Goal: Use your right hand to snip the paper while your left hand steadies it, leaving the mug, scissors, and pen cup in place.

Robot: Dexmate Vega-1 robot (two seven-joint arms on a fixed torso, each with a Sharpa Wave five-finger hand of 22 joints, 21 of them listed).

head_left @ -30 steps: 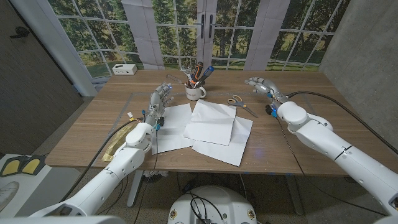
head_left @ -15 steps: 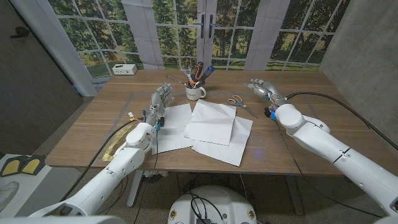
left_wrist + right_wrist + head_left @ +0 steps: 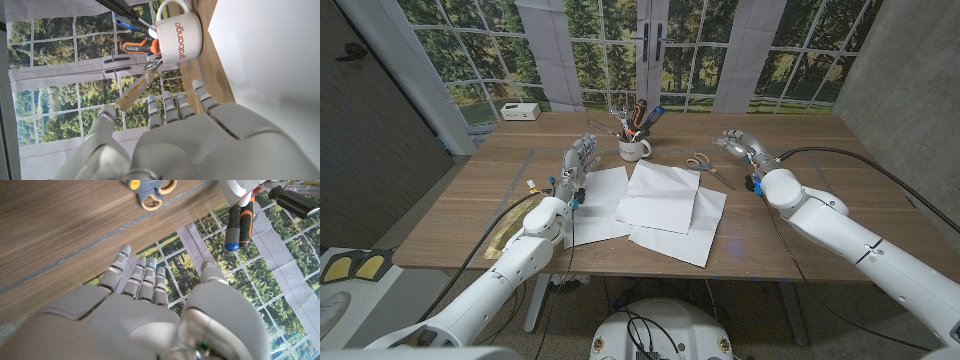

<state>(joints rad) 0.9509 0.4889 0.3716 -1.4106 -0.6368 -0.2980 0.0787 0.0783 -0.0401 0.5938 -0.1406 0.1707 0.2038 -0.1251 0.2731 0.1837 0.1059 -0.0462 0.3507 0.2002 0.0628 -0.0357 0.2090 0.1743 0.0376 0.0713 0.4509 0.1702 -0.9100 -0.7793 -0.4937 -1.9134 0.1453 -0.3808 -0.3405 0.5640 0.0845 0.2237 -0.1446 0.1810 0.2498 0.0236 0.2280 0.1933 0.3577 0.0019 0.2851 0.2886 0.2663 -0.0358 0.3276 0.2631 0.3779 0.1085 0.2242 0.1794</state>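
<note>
Now the left hand point(image 3: 580, 158) stands over the table point(image 3: 470, 200) at the left edge of the paper point(image 3: 660, 205), with fingers apart and holding nothing. Just beside it, the white sheets lie spread at the middle of the table. Behind them stands the mug point(image 3: 634, 148), which holds tools. To the right of the mug the scissors point(image 3: 705, 165) lie on the wood. Near the scissors, the right hand point(image 3: 740, 142) hovers with fingers spread and empty.
</note>
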